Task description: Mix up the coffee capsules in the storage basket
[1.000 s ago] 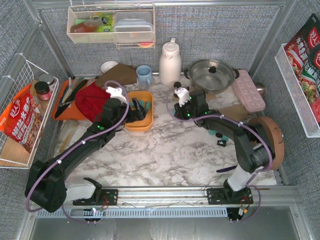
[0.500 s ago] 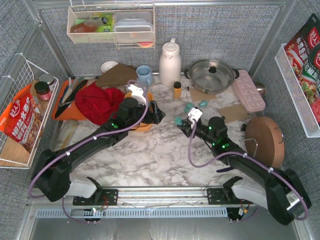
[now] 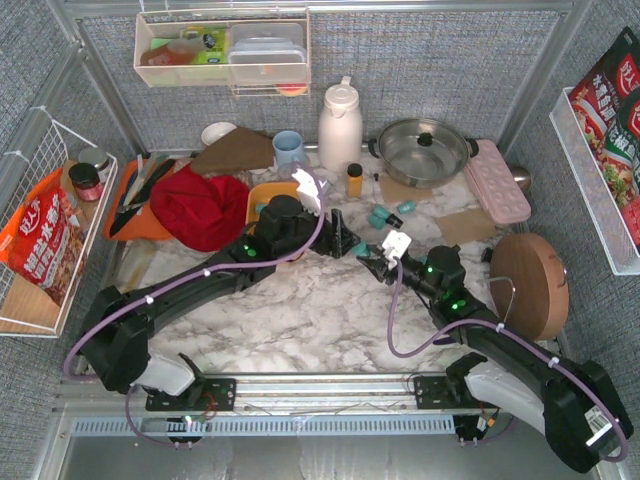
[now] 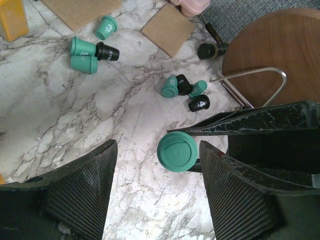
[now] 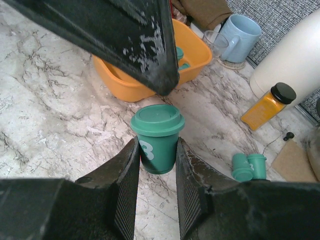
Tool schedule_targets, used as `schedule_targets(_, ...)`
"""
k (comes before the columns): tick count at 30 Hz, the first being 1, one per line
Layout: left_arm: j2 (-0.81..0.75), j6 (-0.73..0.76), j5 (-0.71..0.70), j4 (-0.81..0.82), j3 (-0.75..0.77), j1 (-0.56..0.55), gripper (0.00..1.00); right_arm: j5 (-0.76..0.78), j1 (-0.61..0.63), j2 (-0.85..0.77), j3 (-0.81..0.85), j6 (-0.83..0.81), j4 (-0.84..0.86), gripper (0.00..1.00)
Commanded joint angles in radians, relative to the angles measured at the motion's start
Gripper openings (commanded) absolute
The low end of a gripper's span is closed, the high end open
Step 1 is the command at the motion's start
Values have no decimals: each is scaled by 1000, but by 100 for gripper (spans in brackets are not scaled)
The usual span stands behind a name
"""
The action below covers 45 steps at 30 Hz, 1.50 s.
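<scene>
Looking down from above, the shallow orange-yellow plastic basket (image 3: 260, 197) sits on the marbled bench (image 3: 300, 310), partly hidden under the left arm, whose left pincer (image 3: 340, 240) hangs close to the right pincer (image 3: 370, 262). Loose teal and black cup-shaped coffee capsules (image 3: 384, 215) lie on the bench beyond them, outside the basket. From the left wrist, the left pincer (image 4: 156, 150) is spread wide and grips nothing. A teal capsule (image 4: 177, 151) shows lid-up between its fingers, held by the other arm's dark fingers (image 4: 250, 120), with two more capsule clusters apart on the marble. From the right wrist, the right pincer (image 5: 156, 150) pinches that teal capsule (image 5: 157, 132) upright, in the air to the right of the basket (image 5: 198, 54)
</scene>
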Motion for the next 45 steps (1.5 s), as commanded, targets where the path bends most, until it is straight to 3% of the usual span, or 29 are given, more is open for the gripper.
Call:
schedule_targets(1, 25, 26, -12, -17, 25, -19, 75, -27, 2, -10, 0, -16, 37, 10)
schedule_targets(19, 126, 14, -6, -20, 84, -70, 73, -30, 2, -32, 1, -29, 17, 10)
schedule_targets(31, 135, 0, 15, 3, 87, -79, 49, -28, 2, -34, 2, -31, 16, 12)
schedule_targets(37, 118, -7, -24, -14, 89, -78, 39, -15, 2, -33, 5, -35, 4, 22)
schedule_targets(45, 75, -20, -99, -8, 66, -78, 36, 4, 2, -30, 11, -47, -20, 64)
